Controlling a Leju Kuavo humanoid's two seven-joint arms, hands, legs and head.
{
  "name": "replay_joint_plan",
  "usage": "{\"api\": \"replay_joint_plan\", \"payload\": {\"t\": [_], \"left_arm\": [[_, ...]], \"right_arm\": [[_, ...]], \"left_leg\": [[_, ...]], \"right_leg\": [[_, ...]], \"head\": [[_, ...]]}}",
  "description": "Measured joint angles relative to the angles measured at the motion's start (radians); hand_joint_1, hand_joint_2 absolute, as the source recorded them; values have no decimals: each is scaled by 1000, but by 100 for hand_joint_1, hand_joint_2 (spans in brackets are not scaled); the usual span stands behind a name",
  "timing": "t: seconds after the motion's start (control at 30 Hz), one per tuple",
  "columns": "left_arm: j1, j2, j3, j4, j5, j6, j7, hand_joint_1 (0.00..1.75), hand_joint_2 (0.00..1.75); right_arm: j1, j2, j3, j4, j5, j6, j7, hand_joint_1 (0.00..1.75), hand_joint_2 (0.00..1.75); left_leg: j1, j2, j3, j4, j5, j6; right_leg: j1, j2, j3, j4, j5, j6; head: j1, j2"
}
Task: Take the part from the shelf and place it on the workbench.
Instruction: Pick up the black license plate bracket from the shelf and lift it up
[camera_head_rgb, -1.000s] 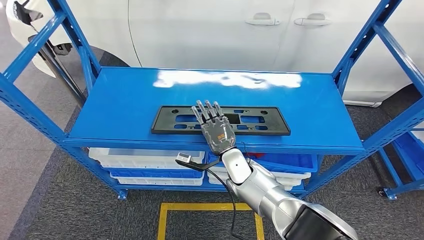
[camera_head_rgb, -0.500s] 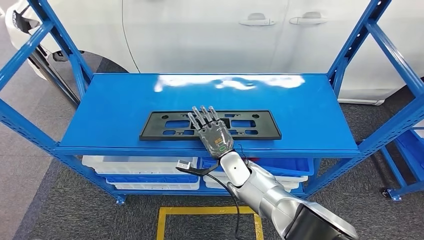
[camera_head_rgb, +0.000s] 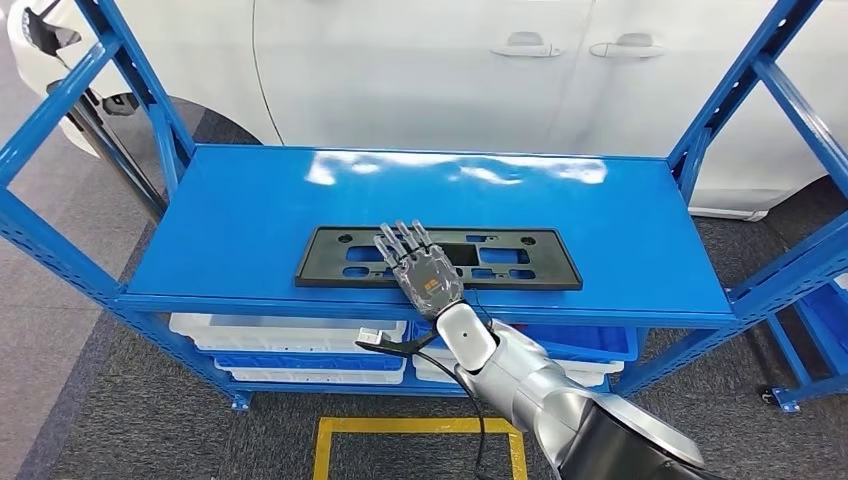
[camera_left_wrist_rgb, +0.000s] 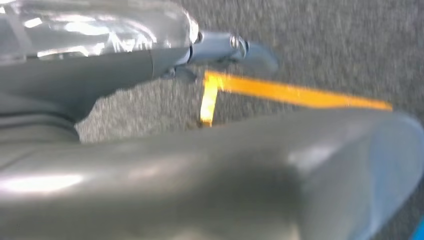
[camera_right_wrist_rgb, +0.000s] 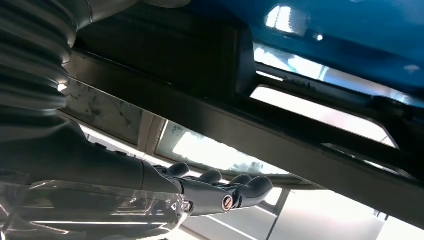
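The part (camera_head_rgb: 438, 258) lies on the shelf (camera_head_rgb: 250, 210) near its front edge, mid-frame; the right hand (camera_head_rgb: 420, 270) rests over it; bins (camera_head_rgb: 285, 335) sit below.

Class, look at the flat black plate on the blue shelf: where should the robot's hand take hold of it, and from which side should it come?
Probably the near long edge of the black plate, at its middle, approached from the shelf's front. The plate lies flat, long and thin, parallel to that front edge, so a top grasp finds little to grip. The right hand already lies flat over that middle.

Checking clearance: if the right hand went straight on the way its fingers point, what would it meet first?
Already over the flat black plastic plate, the right hand would next cross bare blue shelf top, probably reaching the white car.
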Motion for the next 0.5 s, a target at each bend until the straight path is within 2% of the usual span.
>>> {"api": "replay_joint_plan", "payload": {"t": [0.07,0.1,0.2,0.27,0.3,0.37,0.4,0.43,0.47,0.5], "left_arm": [[-1,0,2,0,3,-6,-6,0,0],[0,0,4,0,5,-9,-9,0,0],[2,0,10,0,6,-15,-13,0,0],[2,1,14,0,6,-16,-15,0,0],[2,2,17,0,7,-16,-15,0,0],[3,2,22,0,7,-17,-15,0,0],[5,2,23,0,7,-18,-15,0,0],[6,2,24,0,7,-19,-15,0,0],[7,2,25,0,6,-21,-15,0,0],[7,3,25,0,6,-24,-15,0,0]], "right_arm": [[-10,4,-2,9,-12,25,-1,134,175],[-14,6,-4,14,-18,39,0,168,175],[-21,10,-20,26,-37,74,0,175,175],[-26,10,-32,32,-45,84,0,175,175],[-27,11,-37,35,-47,86,1,175,175],[-27,11,-47,42,-48,87,1,175,175],[-26,10,-51,46,-48,87,0,175,175],[-25,10,-54,49,-48,88,0,175,175],[-25,10,-58,51,-47,88,-2,175,175],[-24,10,-61,53,-47,88,-4,175,175]], "left_leg": [[-2,-1,7,1,-6,-7],[-3,-1,8,2,-8,-12],[-2,-1,10,-1,-11,-29],[0,1,-2,31,-34,-39],[1,2,-23,78,-61,-43],[2,2,-87,213,-122,-48],[2,2,-115,267,-138,-50],[2,2,-128,286,-135,-51],[2,2,-120,264,-111,-51],[3,2,-94,205,-73,-49]], "right_leg": [[2,0,61,-134,56,-7],[4,0,76,-170,66,-10],[8,2,82,-186,66,-24],[4,1,89,-195,70,-36],[3,0,92,-199,70,-41],[6,-1,92,-199,69,-46],[7,-1,93,-198,68,-46],[8,-1,93,-198,67,-47],[9,0,95,-197,66,-46],[8,1,97,-196,64,-45]], "head": [[0,0],[0,0],[0,0],[0,0],[0,0],[0,0],[0,0],[0,0],[0,0],[0,0]]}}
